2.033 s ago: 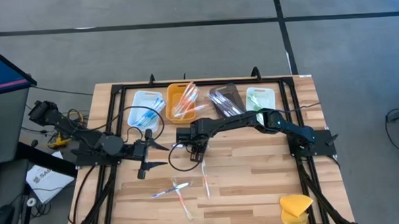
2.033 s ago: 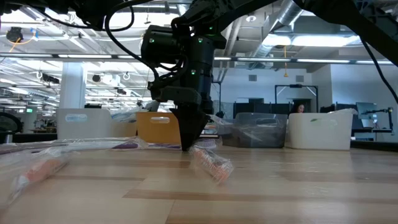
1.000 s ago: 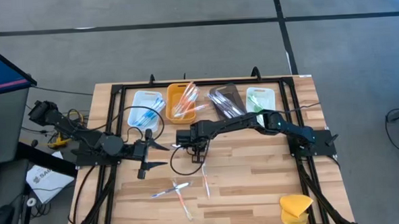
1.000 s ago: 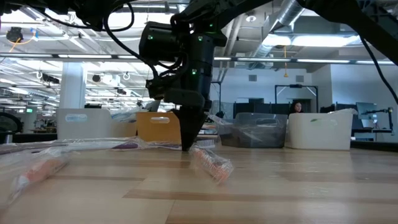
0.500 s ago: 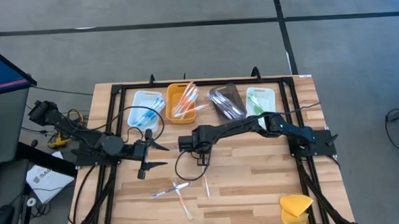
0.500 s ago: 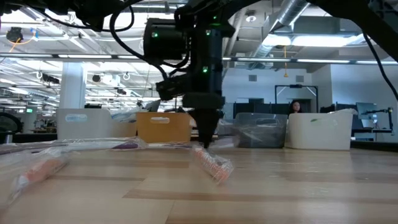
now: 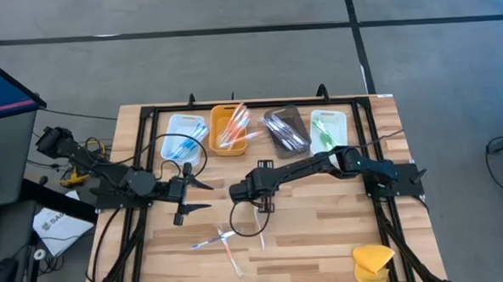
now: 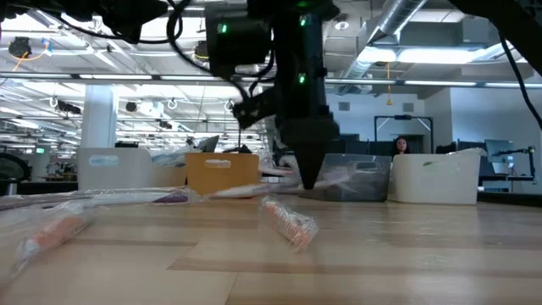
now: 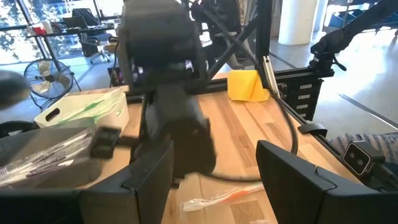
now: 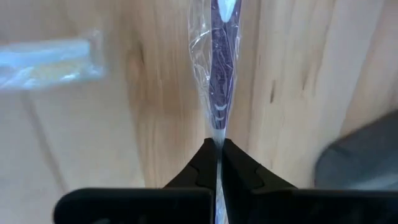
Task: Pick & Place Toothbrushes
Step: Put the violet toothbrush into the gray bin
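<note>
While the right gripper pinches the clear wrapper of a purple toothbrush at the frame's centre in the high view, more toothbrushes lie at lower centre. Four trays line the upper table. At centre left the left gripper waits with fingers apart.

A pale wooden table stands on a grey floor crossed by dark lines. Beyond it lies an open hall with ceiling ducts, strip lights, white columns and desks with monitors.
</note>
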{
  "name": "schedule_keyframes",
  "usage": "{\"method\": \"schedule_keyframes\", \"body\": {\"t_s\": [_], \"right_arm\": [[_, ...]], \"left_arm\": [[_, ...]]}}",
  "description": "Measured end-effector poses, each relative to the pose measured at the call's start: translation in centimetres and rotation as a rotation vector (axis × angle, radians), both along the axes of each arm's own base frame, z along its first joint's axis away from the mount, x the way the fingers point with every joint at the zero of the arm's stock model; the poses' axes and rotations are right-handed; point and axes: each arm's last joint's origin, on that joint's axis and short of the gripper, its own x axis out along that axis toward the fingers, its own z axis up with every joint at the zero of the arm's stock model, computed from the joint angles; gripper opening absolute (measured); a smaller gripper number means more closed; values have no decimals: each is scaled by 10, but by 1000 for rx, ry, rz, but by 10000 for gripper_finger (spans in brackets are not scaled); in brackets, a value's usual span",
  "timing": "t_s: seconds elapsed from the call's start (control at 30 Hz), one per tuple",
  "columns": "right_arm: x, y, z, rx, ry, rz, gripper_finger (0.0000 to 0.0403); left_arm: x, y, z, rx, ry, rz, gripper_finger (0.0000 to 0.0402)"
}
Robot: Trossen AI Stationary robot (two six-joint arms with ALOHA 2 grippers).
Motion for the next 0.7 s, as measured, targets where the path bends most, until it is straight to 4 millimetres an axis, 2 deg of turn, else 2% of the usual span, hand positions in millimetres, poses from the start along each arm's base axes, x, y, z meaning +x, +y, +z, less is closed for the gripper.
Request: {"method": "schedule_keyframes", "body": {"t_s": [0.23,0.47,0.7], "right_arm": [[-6,12,18,-50,-34,3,0],[-32,21,62,-172,-51,-75,0],[-65,38,120,-249,-198,-110,0]], "left_arm": [[0,0,0,1,2,0,222],[0,0,0,2,3,0,222],[-1,0,1,0,1,0,222]]}}
